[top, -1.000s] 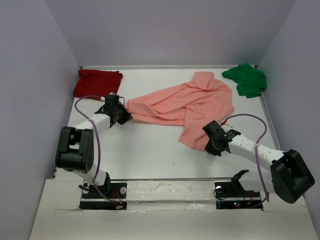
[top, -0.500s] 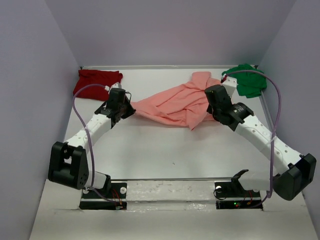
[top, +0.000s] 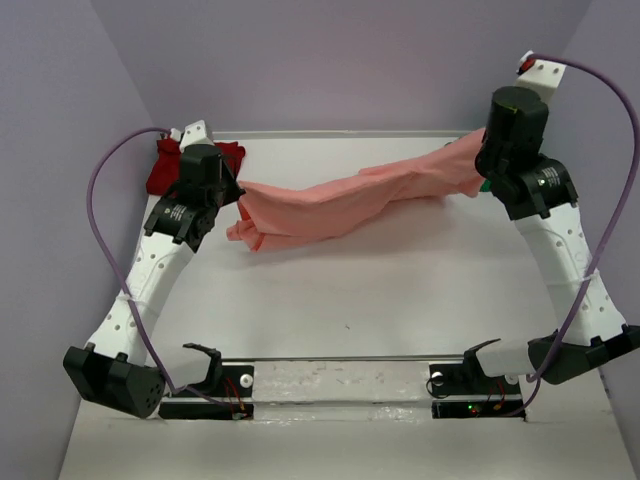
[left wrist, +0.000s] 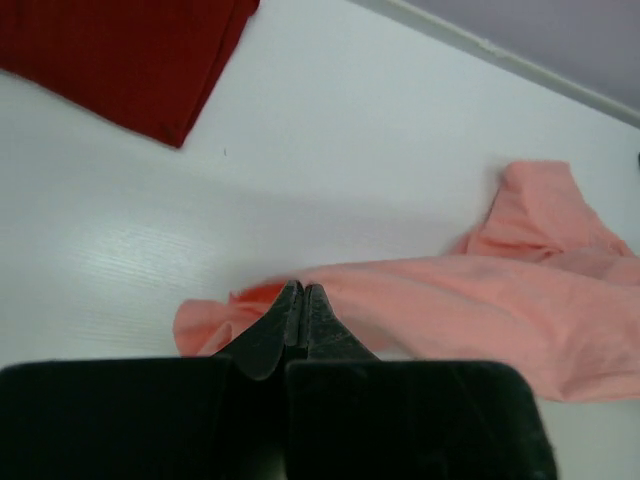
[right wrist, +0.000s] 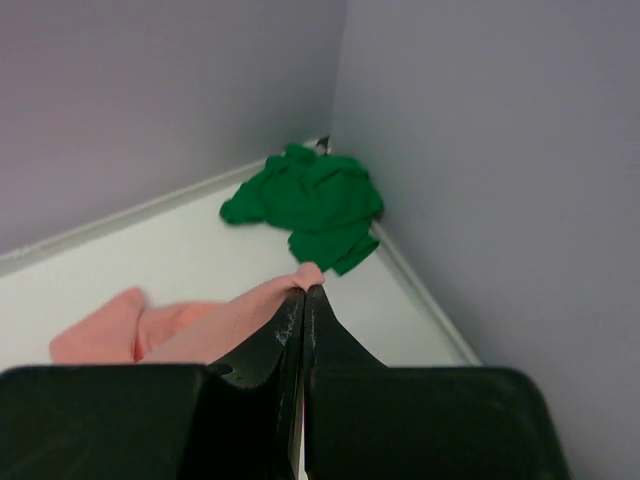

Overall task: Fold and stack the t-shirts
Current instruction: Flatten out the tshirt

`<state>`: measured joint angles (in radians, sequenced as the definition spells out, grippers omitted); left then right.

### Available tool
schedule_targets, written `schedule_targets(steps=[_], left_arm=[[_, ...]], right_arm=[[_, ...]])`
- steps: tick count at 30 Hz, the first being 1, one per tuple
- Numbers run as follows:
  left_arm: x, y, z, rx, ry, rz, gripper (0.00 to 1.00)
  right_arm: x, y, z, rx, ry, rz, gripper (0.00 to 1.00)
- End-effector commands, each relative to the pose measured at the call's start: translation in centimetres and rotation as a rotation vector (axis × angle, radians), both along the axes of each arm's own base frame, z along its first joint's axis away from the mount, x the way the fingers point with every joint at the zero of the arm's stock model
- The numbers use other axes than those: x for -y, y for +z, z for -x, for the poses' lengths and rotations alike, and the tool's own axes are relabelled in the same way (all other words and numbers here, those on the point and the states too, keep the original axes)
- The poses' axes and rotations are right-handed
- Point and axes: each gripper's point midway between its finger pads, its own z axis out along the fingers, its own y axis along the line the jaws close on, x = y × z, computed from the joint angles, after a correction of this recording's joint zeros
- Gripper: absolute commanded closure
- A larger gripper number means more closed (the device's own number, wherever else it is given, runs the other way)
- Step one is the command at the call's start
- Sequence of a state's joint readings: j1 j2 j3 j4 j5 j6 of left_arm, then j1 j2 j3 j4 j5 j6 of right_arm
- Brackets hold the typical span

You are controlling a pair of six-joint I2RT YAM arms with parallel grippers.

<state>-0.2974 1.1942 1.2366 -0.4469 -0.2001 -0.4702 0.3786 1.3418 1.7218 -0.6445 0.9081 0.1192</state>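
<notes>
The salmon-pink t-shirt hangs stretched in a long band between my two grippers, above the table. My left gripper is shut on its left end, where a bunched fold droops below the fingers. At the back right my right gripper is raised and shut on the other end. The left wrist view shows the left gripper pinching pink cloth. The right gripper pinches a pink tip. The dark red t-shirt lies flat at the back left. The bright green t-shirt lies crumpled in the back right corner.
The white table is boxed in by purple walls on the left, back and right. A raised rail runs along its back edge. In the top view my right arm hides most of the green shirt, and my left arm covers part of the red one.
Both arms have risen and swung outward and back. The pink shirt has been lifted off the table and pulled from a loose spread into a taut band. Both grippers stayed shut.
</notes>
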Motion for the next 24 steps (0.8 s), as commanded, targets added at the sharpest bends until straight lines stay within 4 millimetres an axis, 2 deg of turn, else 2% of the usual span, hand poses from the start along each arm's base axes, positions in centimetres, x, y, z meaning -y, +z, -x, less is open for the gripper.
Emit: schedule_targets(steps=[1,2,3,5,6,7,8,10,11,14,15,17,20,23,24], left_arm=[[-2.7,7.0,1.5,0.137,0.053,-0.085,1.0],[-3.0,8.0,1.8,0.155,0.052,-0.101,1.0],[-3.5,10.1,2.3,0.19,0.066,-0.11,1.0],[-3.9,12.0,2.8,0.227,0.063,-0.123,1.0],[-4.4,14.0,3.5,0.27,0.069,-0.137,1.0],[-4.6,15.0,3.8,0.291,0.071,-0.144,1.0],[-4.9,16.9,4.6,0.338,0.061,-0.158,1.0],[-5.3,19.0,5.6,0.389,0.059,-0.174,1.0],[-5.9,20.9,6.8,0.443,0.067,-0.173,1.0],[-7.1,23.7,8.4,0.519,0.108,-0.185,1.0],[-7.6,25.3,9.1,0.554,0.127,-0.18,1.0],[-7.7,26.6,9.5,0.568,0.127,-0.182,1.0],[-7.5,28.5,9.1,0.6,0.129,-0.168,1.0],[-7.1,29.2,7.2,0.601,0.138,-0.178,1.0],[-6.4,29.4,5.6,0.59,0.123,-0.191,1.0]], right_arm=[[4.0,9.7,3.0,0.18,-0.114,0.093,1.0],[4.0,10.7,3.1,0.195,-0.113,0.098,1.0],[4.5,12.9,4.2,0.241,-0.116,0.097,1.0],[4.7,15.1,5.2,0.293,-0.104,0.088,1.0],[5.1,16.8,6.3,0.334,-0.097,0.087,1.0],[5.3,17.6,7.0,0.347,-0.1,0.095,1.0],[5.7,18.4,7.9,0.369,-0.103,0.095,1.0],[6.1,19.7,9.5,0.403,-0.104,0.093,1.0],[6.3,20.5,10.3,0.429,-0.104,0.091,1.0],[6.8,22.5,12.9,0.496,-0.109,0.077,1.0],[6.7,22.8,13.5,0.48,-0.108,0.099,1.0],[6.7,24.0,14.3,0.505,-0.113,0.119,1.0],[6.3,24.7,13.8,0.515,-0.114,0.146,1.0],[4.1,24.5,10.5,0.493,-0.068,0.19,1.0],[2.4,23.9,7.7,0.461,-0.038,0.224,1.0]])
